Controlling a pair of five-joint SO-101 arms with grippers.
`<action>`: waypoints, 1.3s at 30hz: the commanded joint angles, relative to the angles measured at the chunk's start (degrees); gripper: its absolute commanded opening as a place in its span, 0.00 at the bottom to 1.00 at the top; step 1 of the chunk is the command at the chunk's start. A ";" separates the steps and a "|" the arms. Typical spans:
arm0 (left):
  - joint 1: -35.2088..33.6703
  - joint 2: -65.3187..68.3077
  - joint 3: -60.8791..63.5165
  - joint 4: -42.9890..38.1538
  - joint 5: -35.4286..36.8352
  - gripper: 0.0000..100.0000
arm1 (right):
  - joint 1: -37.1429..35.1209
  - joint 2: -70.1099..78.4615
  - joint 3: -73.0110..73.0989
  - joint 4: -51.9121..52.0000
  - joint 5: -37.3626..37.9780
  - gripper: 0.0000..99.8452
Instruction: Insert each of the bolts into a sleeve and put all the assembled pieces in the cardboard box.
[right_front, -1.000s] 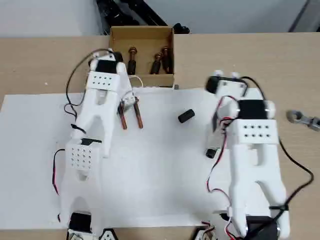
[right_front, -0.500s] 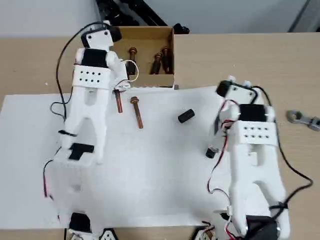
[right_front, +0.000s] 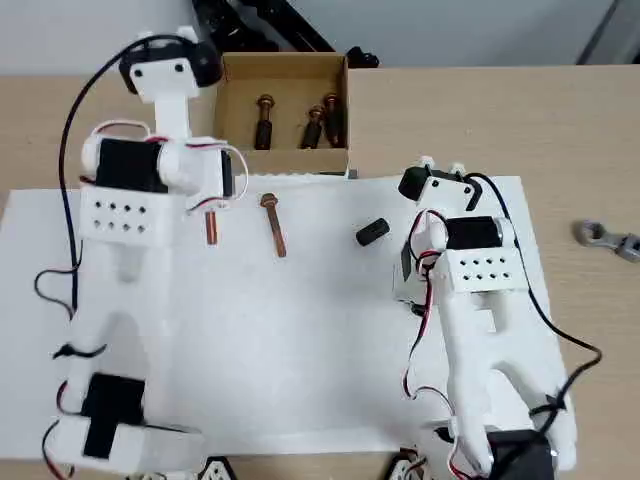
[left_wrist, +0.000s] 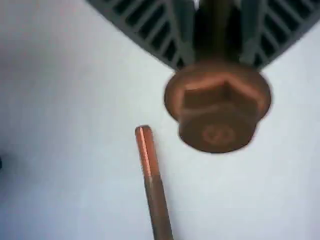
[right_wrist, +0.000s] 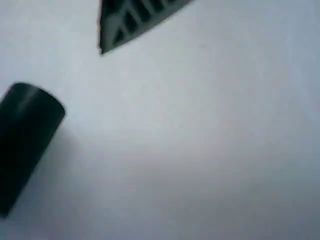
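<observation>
Coppery hex-headed bolt (left_wrist: 218, 112) in left gripper (left_wrist: 218, 25)

In my left claw (left_wrist: 217, 30) the bolt (left_wrist: 217, 107) shows me a blurred head; its shank is mostly hidden behind that head and between my fingers (left_wrist: 145, 25). The loose bolt (left_wrist: 150, 175) on the white sheet (left_wrist: 60, 125) runs out of view before its head. The black sleeve (right_wrist: 25, 150) near my right claw (right_front: 408, 262) is blurred and cut off at one end. From above, that claw is mostly tucked under its own arm, so I cannot read its grip. Toward the desk's (right_front: 580, 120) right edge, a metal tool (right_front: 600, 236) is cut off.
</observation>
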 joint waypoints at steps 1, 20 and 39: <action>-0.18 -4.57 1.89 -0.26 -0.35 0.00 | -0.48 -1.71 0.00 -0.31 -0.18 0.29; -0.18 -4.84 2.07 -0.62 -0.44 0.00 | -0.66 -1.10 14.24 -17.19 -0.53 0.26; -0.18 -5.01 2.07 -0.62 -0.44 0.00 | -0.66 -1.10 17.14 -21.58 -0.26 0.17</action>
